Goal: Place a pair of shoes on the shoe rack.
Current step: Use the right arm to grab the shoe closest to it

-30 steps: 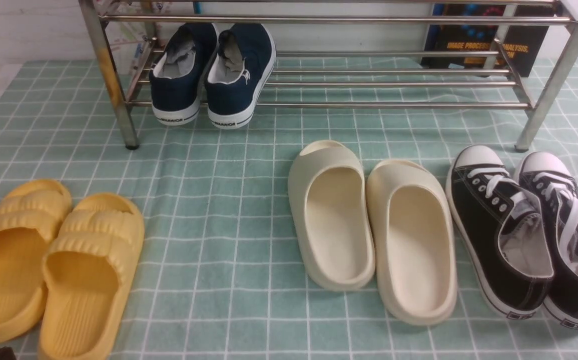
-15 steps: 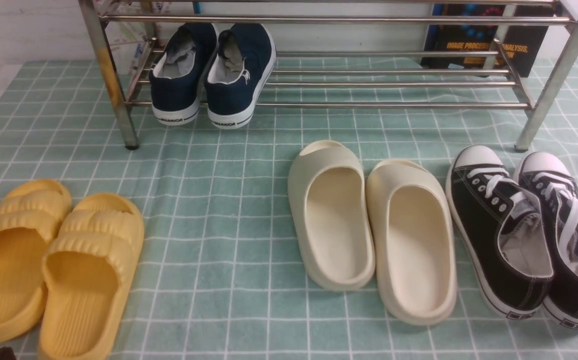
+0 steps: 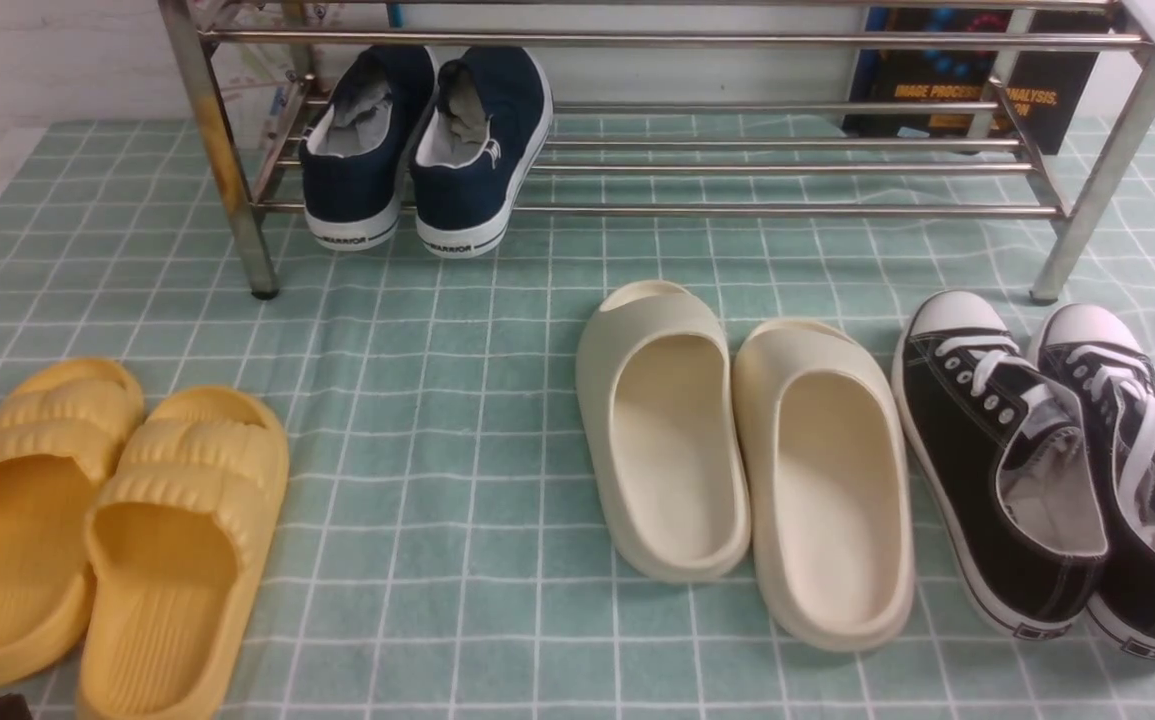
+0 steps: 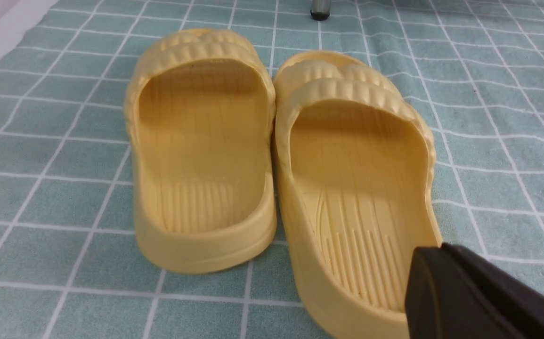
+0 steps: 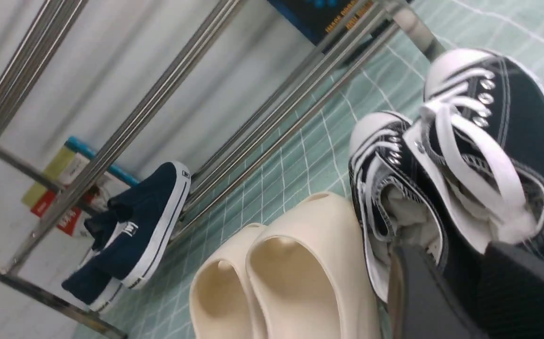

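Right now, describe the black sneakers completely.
The black sneakers are low-top canvas with white laces, toe caps and soles, metal eyelets and grey lining. They stand upright, side by side and touching, toes toward the shoe rack, on the checked cloth, right of the cream slides. Nothing grips them.

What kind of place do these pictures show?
Probably a staged home entryway: a steel shoe rack stands on a green checked cloth, cream slides and black sneakers lie before it, a book stands behind.
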